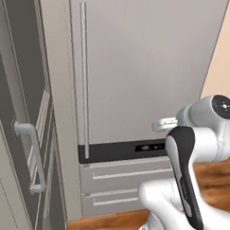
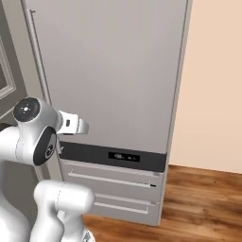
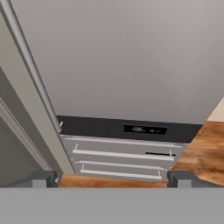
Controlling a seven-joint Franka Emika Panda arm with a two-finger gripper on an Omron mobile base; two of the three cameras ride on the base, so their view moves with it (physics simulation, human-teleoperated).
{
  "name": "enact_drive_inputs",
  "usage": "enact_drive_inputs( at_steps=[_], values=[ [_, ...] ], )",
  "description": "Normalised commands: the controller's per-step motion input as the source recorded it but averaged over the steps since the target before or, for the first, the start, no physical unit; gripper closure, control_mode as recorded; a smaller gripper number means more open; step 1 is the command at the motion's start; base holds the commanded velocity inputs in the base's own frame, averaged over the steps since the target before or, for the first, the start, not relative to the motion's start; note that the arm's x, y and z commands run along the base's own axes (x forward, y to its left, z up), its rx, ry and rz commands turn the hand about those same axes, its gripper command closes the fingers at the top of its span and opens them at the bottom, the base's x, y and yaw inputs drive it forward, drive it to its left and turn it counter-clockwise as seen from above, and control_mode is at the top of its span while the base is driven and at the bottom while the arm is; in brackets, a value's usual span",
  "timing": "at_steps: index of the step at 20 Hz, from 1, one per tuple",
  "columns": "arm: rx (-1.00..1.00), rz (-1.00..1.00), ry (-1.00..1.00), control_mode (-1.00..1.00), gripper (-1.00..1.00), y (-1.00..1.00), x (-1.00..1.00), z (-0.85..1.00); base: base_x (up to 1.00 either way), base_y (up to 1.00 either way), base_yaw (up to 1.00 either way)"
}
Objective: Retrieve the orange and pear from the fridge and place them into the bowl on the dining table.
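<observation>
Fingers (image 3: 112, 178) spread wide and empty, closed fridge (image 3: 127, 65) straight ahead of them, its bar handle (image 3: 30, 65) off to their left, black strip (image 3: 131, 129) and drawers (image 3: 122, 159) just above the fingertips

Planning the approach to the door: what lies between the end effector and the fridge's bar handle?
Nothing. In the hand view the open end effector faces the shut fridge, and the stretch up to its bar handle is bare air.
</observation>
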Motion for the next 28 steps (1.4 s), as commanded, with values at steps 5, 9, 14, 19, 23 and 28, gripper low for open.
enact_drive_inputs(
  at_steps=[5,9,14,19,23,28],
  values=[
    [0.00,0.00,0.00,1.00,-1.00,0.00,0.00,0.00,-0.31,0.36,0.00],
    [0.00,0.00,0.00,1.00,-1.00,0.00,0.00,0.00,-0.25,0.49,0.00],
    [0.00,0.00,0.00,1.00,-1.00,0.00,0.00,0.00,-0.26,0.50,0.00],
    [0.00,0.00,0.00,1.00,-1.00,0.00,0.00,0.00,-0.23,0.36,0.00],
    [0.00,0.00,0.00,1.00,-1.00,0.00,0.00,0.00,-0.28,0.28,0.00],
    [0.00,0.00,0.00,1.00,-1.00,0.00,0.00,0.00,-0.39,0.44,0.00]
  ],
)
